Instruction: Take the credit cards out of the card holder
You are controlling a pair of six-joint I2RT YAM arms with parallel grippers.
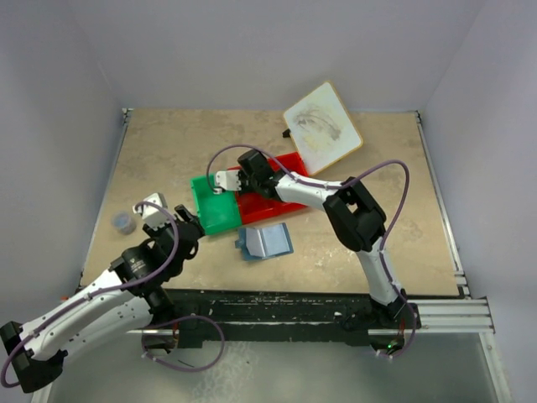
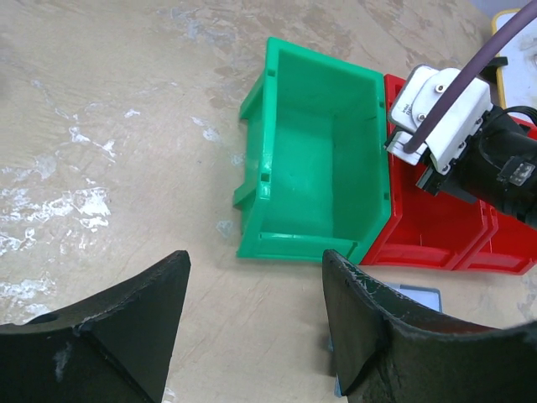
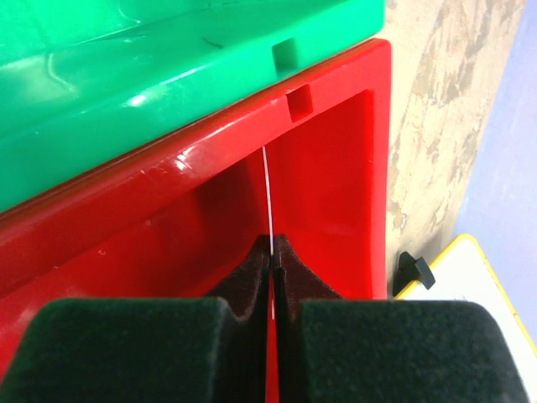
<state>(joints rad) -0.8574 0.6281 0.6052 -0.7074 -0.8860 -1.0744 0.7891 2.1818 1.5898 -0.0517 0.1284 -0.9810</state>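
We see the right gripper [image 3: 273,245] with its fingers pressed together on a thin card [image 3: 268,189]. The card is seen edge-on as a white line, so we cannot tell its colour. Gripper and card hang over the red bin [image 1: 273,206], near the wall it shares with the green bin [image 1: 214,211]; the two bins touch side by side. The holder [image 1: 264,242] lies open on the tabletop [image 1: 377,168], pale blue inside facing up, just on the near side of the red bin. The left gripper [image 2: 256,262] hovers over the tabletop near the green bin's near-left corner, fingers apart and empty. A white board [image 1: 323,128] rests at the far edge, right beside the red bin.
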